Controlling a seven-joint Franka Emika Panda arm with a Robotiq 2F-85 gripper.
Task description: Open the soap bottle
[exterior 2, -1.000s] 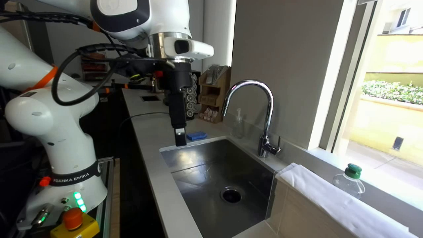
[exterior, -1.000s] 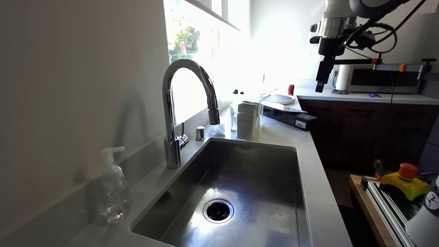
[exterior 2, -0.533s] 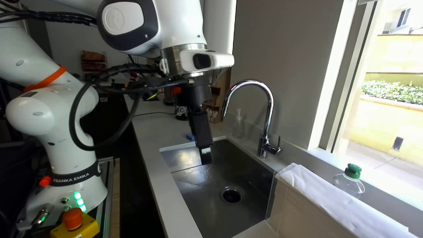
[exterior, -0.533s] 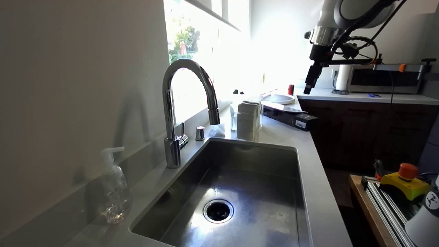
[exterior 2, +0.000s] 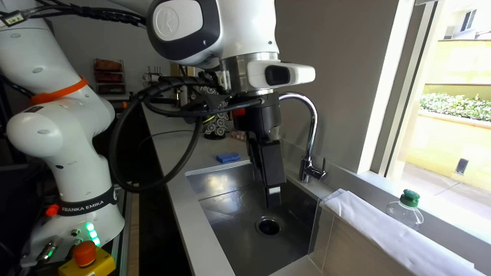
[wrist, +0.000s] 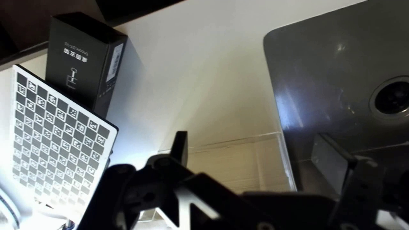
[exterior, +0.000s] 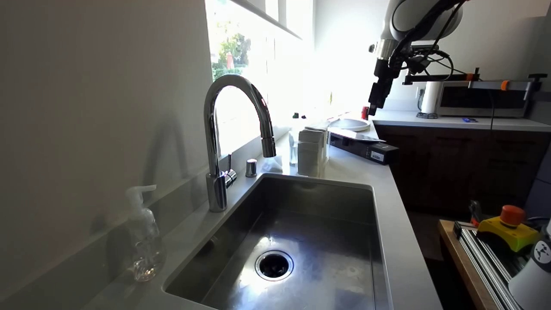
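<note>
We are watching one hand [wrist: 255,153], its two fingers [wrist: 329,161] standing spread; it is hanging from one arm [exterior 2: 249,32], pointing down at a slight tilt above the desk [wrist: 198,70]. Beside it we are seeing one sink [wrist: 313,70]. Well apart from the hand, one green-capped soap bottle [exterior 2: 407,212] is standing upright near the window [exterior 2: 441,126]. One faucet [exterior: 213,148] and one pump bottle [exterior: 147,247] are standing farther out.

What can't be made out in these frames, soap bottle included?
Soap bottle: lower part, and any soap in it, hidden by the stack of towels in an exterior view.
Green cap: too small in an exterior view to tell whether it's loosened.
Faucet: spout end hidden by the claw in an exterior view.
Drain: cut off by the wrist view's right edge.
Box label: print too small in an exterior view.
</note>
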